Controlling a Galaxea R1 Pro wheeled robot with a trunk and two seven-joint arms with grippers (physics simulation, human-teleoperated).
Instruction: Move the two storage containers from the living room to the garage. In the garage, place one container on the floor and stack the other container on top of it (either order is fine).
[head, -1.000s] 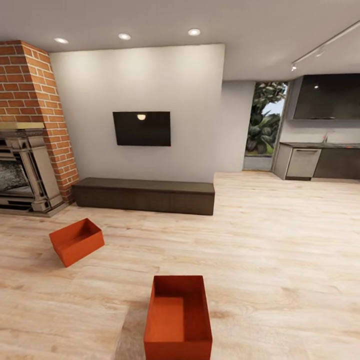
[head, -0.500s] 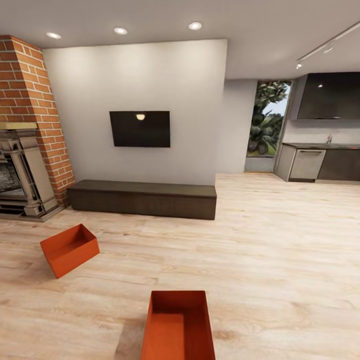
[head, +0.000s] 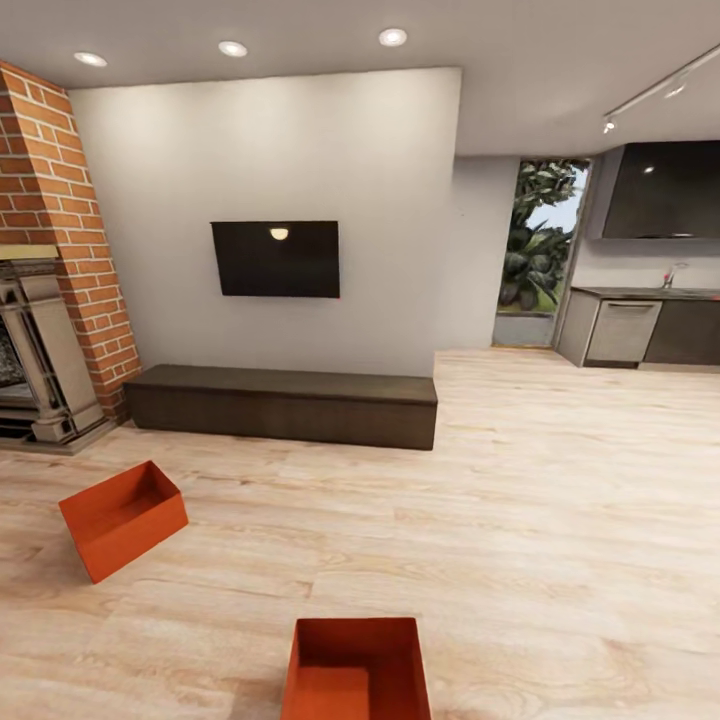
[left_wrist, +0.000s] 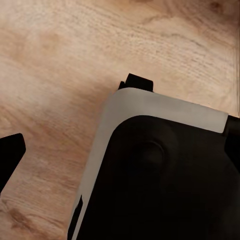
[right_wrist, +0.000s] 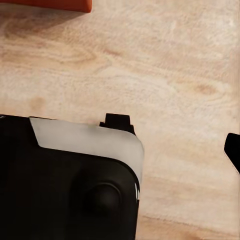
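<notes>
Both hands hung low over the light wood floor (head: 560, 520), palms down, carrying nothing. Of the left hand (left_wrist: 10, 155) I could make out both dark fingertips, one at each side edge of the frame, so it was wide open, and of the right hand (right_wrist: 233, 150) just one, so whether that was wide or narrow I could not tell. Beneath each sat a dark, grey-edged part of the robot's body (left_wrist: 160, 175), hiding much of the floor.

The near container (head: 357, 668) stood directly ahead, open side up and squared to the robot, likely the first to be picked up; its near end was cut off. A sliver of orange (right_wrist: 47, 5) by the right hand was probably its wall. The far container (head: 122, 517) sat to the left, turned askew, near the brick fireplace (head: 45, 300). Beyond lay the low dark bench (head: 285, 403) beneath the wall TV (head: 276, 259). The garage was nowhere visible.
</notes>
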